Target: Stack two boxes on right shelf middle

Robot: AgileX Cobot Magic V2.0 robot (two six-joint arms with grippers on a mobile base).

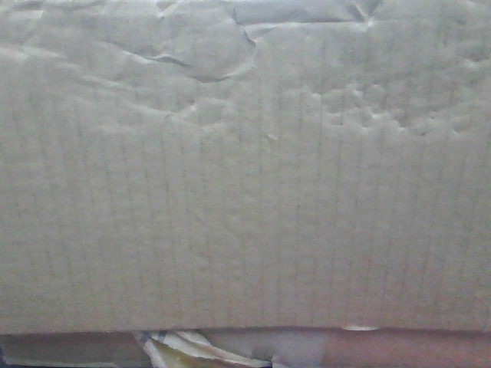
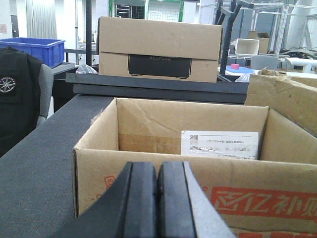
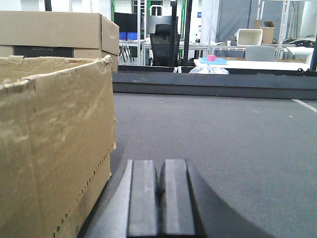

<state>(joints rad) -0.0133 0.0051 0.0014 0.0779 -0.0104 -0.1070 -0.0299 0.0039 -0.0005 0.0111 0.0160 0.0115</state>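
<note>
The open box (image 2: 99,168) and the torn box (image 3: 54,139) stand next to each other on the grey table (image 3: 223,139), unstacked and with a dark raised shelf behind it. The open one is just ahead of the left gripper (image 2: 157,198), and the torn one is just left of the right gripper (image 3: 161,198). Both grippers have their pads pressed together on nothing, which I judge suits pushing or squeezing wide cartons between two arms rather than pinching them. A cardboard wall (image 1: 245,192) fills the front view, so some box sits close against that camera; which one, I cannot tell.
</note>
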